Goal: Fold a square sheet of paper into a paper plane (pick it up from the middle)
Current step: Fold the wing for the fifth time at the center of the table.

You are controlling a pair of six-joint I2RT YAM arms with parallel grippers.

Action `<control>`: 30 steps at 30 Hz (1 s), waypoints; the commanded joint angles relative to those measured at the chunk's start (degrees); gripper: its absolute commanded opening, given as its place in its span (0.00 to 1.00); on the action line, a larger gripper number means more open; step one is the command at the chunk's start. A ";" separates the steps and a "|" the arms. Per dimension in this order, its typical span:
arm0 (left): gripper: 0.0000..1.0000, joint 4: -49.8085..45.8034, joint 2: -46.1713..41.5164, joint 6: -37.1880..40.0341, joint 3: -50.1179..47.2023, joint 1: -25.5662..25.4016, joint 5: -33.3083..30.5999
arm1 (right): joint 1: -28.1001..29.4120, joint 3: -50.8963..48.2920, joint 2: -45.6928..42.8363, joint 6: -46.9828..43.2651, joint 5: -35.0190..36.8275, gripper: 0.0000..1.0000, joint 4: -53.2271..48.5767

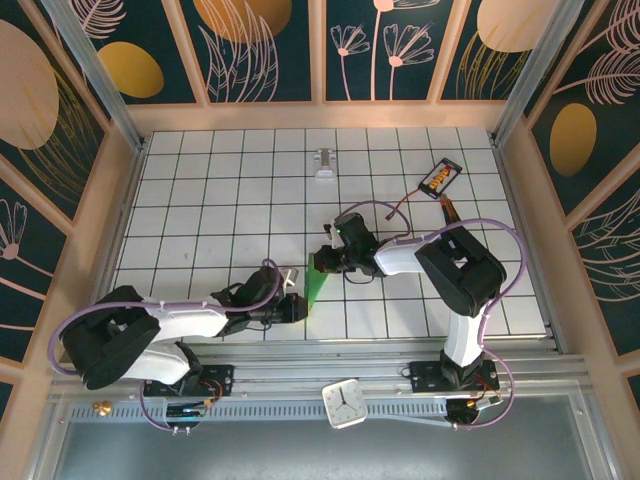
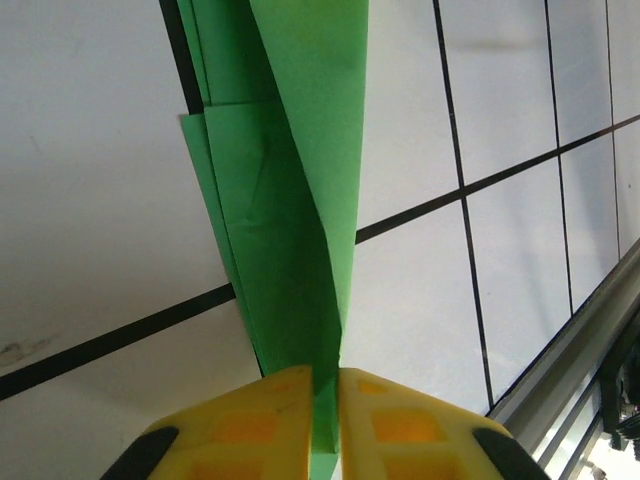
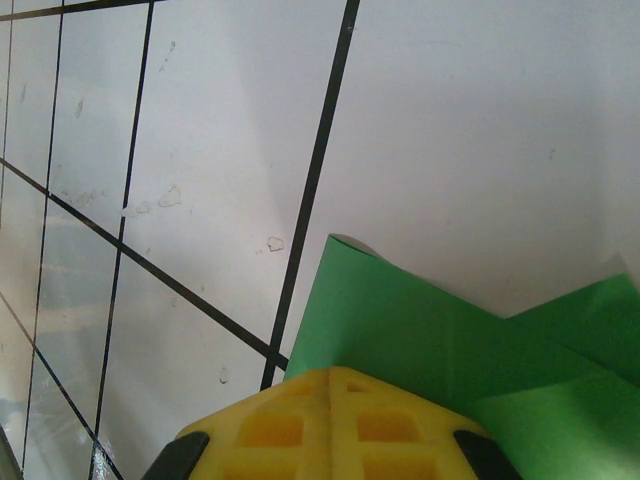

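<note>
Paper plane (image 2: 300,200) between the left fingers (image 2: 250,425).

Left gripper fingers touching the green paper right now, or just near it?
Touching. In the left wrist view the paper plane runs down into the slit between the left gripper's yellow fingers, which are slightly open.

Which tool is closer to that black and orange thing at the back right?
Right. The right tool is near-left of the black and orange thing; the left tool is farther toward the near edge.
</note>
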 commanded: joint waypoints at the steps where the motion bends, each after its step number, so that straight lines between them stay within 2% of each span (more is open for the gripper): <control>1: 0.18 -7.13 -1.25 1.78 1.61 -0.84 -2.14 | -0.58 -0.72 2.51 -0.57 1.52 0.00 -1.74; 9: 0.22 -9.41 -0.72 3.63 3.93 -2.29 -3.34 | -0.65 -0.70 2.73 -0.66 1.25 0.00 -1.60; 20: 0.06 -9.57 0.88 4.36 4.91 -2.64 -2.60 | -0.65 -0.97 2.56 -0.39 1.25 0.00 -1.34; 24: 0.02 -5.49 0.99 2.99 2.72 -2.66 0.36 | -0.66 -0.78 2.80 -0.44 1.08 0.00 -1.34; 30: 0.01 1.38 1.68 3.06 0.47 -2.63 4.34 | -0.66 -0.90 2.94 -0.39 0.91 0.00 -1.14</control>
